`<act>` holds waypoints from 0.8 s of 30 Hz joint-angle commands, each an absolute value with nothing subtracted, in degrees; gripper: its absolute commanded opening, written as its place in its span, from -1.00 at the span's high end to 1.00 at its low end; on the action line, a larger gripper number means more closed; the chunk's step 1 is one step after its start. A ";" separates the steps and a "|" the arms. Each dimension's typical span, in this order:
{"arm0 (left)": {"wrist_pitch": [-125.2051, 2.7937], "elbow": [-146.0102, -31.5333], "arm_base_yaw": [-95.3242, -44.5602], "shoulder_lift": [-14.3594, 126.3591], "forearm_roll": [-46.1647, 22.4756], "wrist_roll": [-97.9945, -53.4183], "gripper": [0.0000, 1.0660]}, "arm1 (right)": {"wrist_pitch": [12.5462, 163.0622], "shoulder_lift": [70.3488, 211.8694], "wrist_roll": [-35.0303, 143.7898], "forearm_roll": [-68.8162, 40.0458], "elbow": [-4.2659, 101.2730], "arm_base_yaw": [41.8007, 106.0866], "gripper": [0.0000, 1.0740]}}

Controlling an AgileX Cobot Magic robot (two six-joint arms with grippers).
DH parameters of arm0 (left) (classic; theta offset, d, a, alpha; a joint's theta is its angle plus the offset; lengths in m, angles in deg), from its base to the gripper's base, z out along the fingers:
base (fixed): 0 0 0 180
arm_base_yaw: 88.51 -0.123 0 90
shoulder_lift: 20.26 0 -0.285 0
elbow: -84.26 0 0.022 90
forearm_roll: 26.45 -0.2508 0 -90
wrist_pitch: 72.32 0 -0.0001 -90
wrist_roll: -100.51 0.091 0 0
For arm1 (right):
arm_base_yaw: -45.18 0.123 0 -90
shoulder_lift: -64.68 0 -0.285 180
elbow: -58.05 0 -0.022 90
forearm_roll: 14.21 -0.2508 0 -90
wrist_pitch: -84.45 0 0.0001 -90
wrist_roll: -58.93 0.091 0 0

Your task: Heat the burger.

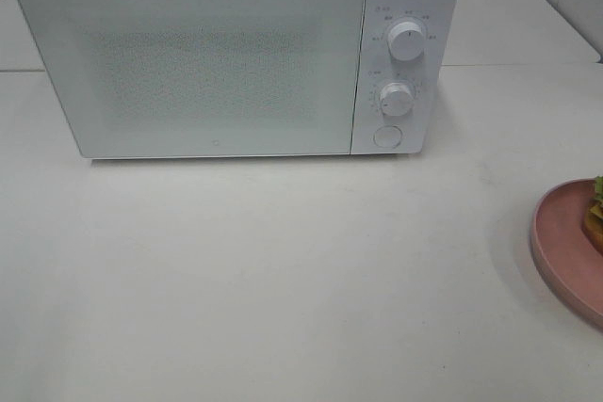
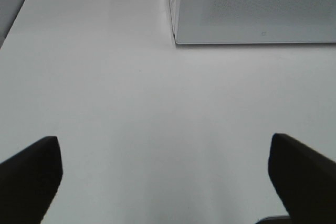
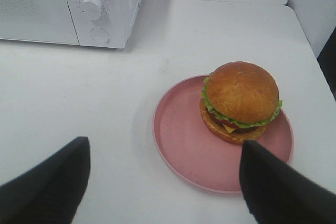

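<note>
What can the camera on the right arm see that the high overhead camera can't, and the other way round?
Only the right wrist view shows the whole burger, sitting off-centre on the pink plate, plus the right end effector with its jaws wide apart. Only the high view shows the full microwave door, shut, and both dials. Both share the white table, the microwave's control panel, and the plate, which the high view cuts off at its right edge.

Exterior high view: burger point(image 1: 594, 214) and pink plate point(image 1: 565, 251) cut off by right edge, only slivers show. Both pincers out of that view. Microwave point(image 1: 236, 54) dial labels too small to read. Wrist views: microwave cropped, pincer fingers point(image 3: 47, 187) run off the picture's edge.
</note>
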State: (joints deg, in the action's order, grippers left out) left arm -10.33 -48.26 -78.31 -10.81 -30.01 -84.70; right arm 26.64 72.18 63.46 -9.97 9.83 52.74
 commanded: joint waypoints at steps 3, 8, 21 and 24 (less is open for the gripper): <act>-11.07 -48.21 -79.11 -12.53 -29.72 -84.59 -0.88 | 27.33 70.75 63.00 -9.86 9.54 52.52 -0.42; -11.07 -48.21 -84.50 -14.30 -29.78 -84.59 -0.88 | 27.33 70.75 63.00 -9.86 9.54 52.52 -0.42; -11.07 -48.21 -86.16 -14.19 -29.09 -84.59 -0.88 | 27.33 70.75 63.00 -9.86 9.54 52.52 -0.42; -11.07 -48.21 -86.16 -14.19 -29.09 -84.59 -0.88 | 27.33 70.75 63.00 -9.86 9.54 52.52 -0.42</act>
State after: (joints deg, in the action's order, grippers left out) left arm -10.50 -48.26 -85.87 -12.76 -29.78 -84.70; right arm 26.64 72.18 63.46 -9.97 9.83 52.74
